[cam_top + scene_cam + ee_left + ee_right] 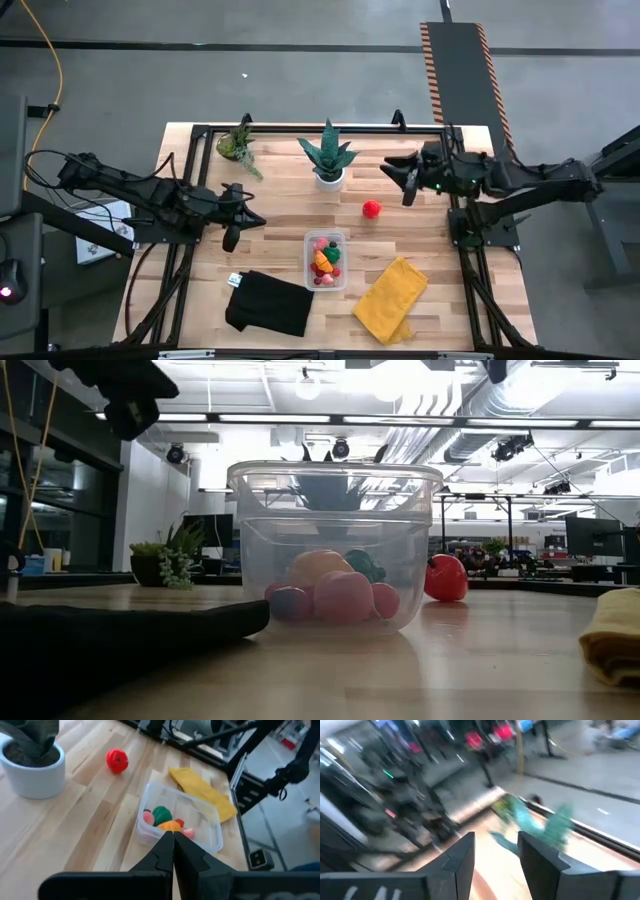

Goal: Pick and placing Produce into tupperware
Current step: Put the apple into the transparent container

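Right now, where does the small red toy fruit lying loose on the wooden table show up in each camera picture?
High view: small red toy fruit, right of the clear rectangular plastic container.
Low view: right of the container.
Left wrist view: beyond the container.
Right wrist view: not in it.
Shared landmark: the container.

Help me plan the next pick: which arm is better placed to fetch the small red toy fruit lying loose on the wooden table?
Probably the right. The right gripper, fingers open, hangs nearer the red toy fruit; the left gripper is shut and farther.
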You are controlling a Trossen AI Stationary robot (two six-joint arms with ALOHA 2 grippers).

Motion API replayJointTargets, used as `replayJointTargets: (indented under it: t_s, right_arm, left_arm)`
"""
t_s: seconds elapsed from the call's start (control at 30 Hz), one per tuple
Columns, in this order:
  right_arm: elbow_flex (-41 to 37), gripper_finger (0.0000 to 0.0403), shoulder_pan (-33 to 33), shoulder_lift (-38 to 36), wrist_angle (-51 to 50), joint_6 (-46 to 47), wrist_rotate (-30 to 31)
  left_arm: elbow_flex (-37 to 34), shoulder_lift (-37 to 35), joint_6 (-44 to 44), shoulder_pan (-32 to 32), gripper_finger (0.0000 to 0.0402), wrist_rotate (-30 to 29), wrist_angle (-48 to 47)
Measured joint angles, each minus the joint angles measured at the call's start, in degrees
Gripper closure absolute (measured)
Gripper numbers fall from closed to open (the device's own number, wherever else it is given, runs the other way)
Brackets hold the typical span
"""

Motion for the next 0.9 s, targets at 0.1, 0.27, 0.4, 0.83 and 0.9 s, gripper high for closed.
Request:
replayJointTargets:
  t_s: [0.1, 0.27, 0.4, 0.83, 0.9]
  right_arm:
    - [8.45, 0.0261, -2.71, 3.68, -11.38, -0.54, -0.99]
    - [20.99, 0.0261, -6.78, 10.05, -29.11, -2.42, -3.92]
    - [28.82, 0.0261, -9.94, 15.22, -39.78, -2.1, -8.56]
    - [39.37, 0.0261, -16.03, 27.59, -56.72, -4.99, -18.11]
    - [39.37, 0.0261, -16.08, 28.9, -58.82, -7.38, -18.63]
  left_arm:
    - [-1.7, -1.69, -0.97, 0.03, 0.0401, 0.03, -1.71]
    - [-3.91, -3.48, -1.55, 0.01, 0.0401, 0.7, -0.23]
    - [-7.25, -5.35, -2.14, 0.02, 0.0401, 1.49, 1.68]
    - [-14.68, -10.24, -4.55, 0.04, 0.0401, 0.41, 8.75]
    - [-15.65, -11.29, -5.26, 0.04, 0.0401, 0.4, 8.63]
